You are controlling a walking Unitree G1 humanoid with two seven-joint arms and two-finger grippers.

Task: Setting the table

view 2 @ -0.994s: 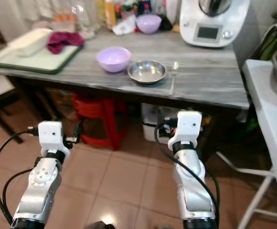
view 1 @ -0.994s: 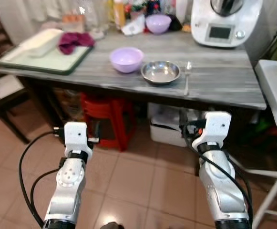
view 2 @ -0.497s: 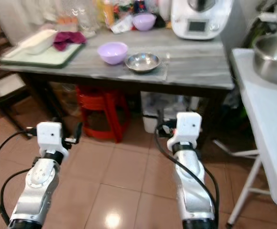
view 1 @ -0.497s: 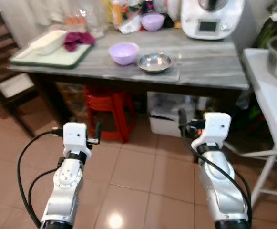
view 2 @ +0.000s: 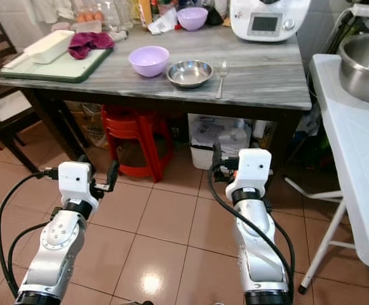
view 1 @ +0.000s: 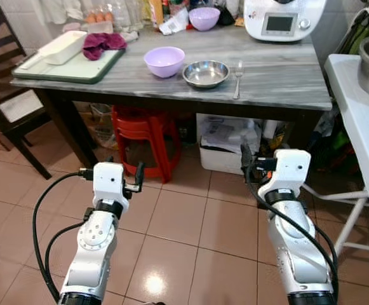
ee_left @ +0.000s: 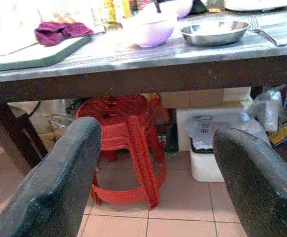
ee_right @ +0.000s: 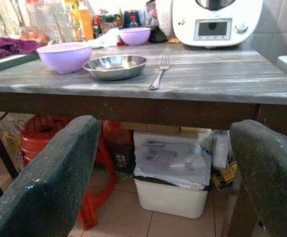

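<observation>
Grey tabletop (view 1: 286, 76) stands ahead, with a steel bowl (view 1: 206, 73) near its front edge, a purple bowl (view 1: 164, 61) just beside it and a fork (view 1: 237, 79) on the other side. Left gripper (view 1: 138, 175) and right gripper (view 1: 243, 155) hang low, fingers apart, holding nothing. Step closer before reaching, I think.
</observation>
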